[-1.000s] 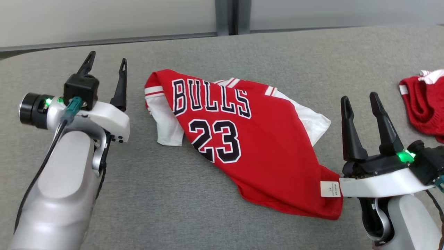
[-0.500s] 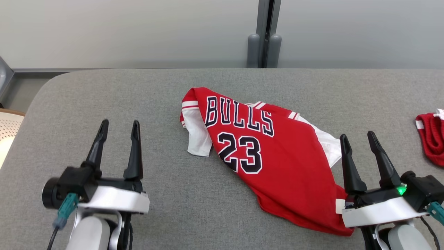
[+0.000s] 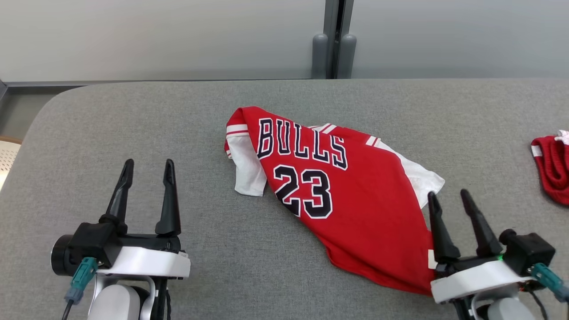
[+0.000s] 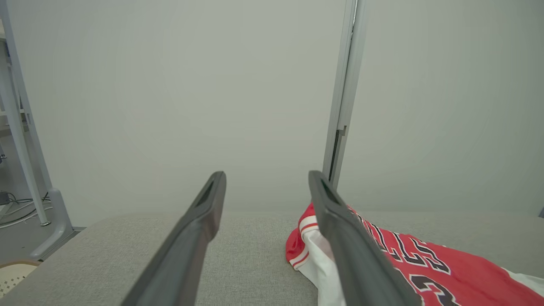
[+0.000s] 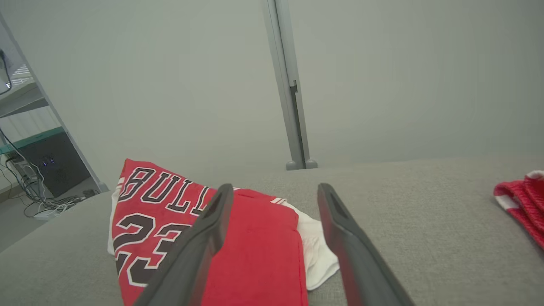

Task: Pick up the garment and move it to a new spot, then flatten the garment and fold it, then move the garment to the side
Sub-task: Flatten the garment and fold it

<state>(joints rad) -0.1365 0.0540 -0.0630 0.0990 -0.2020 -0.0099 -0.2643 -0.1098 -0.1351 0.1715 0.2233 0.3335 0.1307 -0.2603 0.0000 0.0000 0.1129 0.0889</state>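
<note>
Jersey (image 3: 338, 195) lies rumpled on the table (image 3: 133, 124), unheld. Left gripper (image 3: 149, 163) and right gripper (image 3: 448, 194) both spread wide, empty; the right sits at its near corner. Judged: pick-up step pending. Next move calls for closing on a hem or shoulder edge

Head: high, looking down on table (image 3: 133, 115) | wrists: low, near table, level, facing wall (image 4: 170, 85) | all three share: jersey (image 3: 355, 213), table
</note>
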